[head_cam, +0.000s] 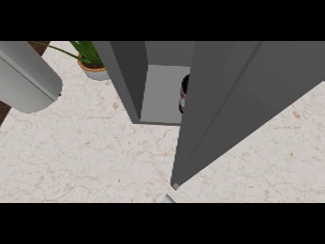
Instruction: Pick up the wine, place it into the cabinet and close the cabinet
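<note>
Wine [184,93] inside cabinet [133,81]; label unreadable; door [242,105] ajar.

Even, soft light (cabinet [193,86] interior shaded).

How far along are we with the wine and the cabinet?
Done: the wine bottle seems to stand inside the cabinet, only a dark sliver showing past the door. In hand: nothing visible; no hand clearly shows, just a grey appliance upper left. Left: the door stands open and needs closing.
</note>
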Robot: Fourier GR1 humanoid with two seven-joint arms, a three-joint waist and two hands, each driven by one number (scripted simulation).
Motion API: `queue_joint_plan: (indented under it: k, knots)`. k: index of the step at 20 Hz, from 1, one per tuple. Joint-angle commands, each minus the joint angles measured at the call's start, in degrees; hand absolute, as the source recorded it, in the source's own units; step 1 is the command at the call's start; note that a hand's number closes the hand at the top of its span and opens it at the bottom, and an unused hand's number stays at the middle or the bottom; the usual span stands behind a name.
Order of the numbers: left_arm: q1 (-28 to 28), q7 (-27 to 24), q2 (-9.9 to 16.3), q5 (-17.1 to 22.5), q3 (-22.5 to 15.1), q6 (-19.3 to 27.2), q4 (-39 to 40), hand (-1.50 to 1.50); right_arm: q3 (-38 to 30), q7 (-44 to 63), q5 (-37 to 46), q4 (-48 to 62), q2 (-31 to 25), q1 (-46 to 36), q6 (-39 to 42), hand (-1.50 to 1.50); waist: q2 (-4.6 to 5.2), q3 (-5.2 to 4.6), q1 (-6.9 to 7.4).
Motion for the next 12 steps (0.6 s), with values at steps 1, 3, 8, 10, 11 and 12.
queue_joint_plan:
  k: [1,3,8,10,11,12]
  knots:
    - [2.3,-1.4,1.0,-0.8,1.3,-3.1,1.4,-1.50,1.9,-2.1,3.3,8.9,8.0,-8.7,-9.0,1.50,0.17,-0.06,0.32]
    - [3.1,-1.4,2.3,0.8,3.3,-6.2,2.7,-1.50,1.0,-2.2,3.2,10.1,8.0,-11.7,-10.6,1.50,0.27,-0.06,0.60]
    - [4.2,-1.3,3.3,1.8,5.8,-11.4,6.0,-1.50,-4.9,-2.5,-0.5,17.3,8.0,-19.9,-13.0,1.50,0.81,-0.04,0.84]
    - [5.8,-1.3,4.2,1.1,6.9,-12.5,6.0,-1.50,-8.5,-4.7,-1.3,23.1,8.2,-23.5,-14.5,1.50,0.84,0.11,0.77]
    - [7.1,-1.9,4.6,1.9,7.8,-13.8,5.4,-1.50,-9.1,-3.0,-1.9,24.9,8.2,-26.6,-16.9,1.50,0.62,0.09,1.53]
    - [5.8,-0.2,5.4,3.8,9.4,-15.2,6.7,-1.50,-11.3,-6.7,-4.0,29.0,8.3,-26.8,-14.8,1.50,1.09,0.16,0.94]
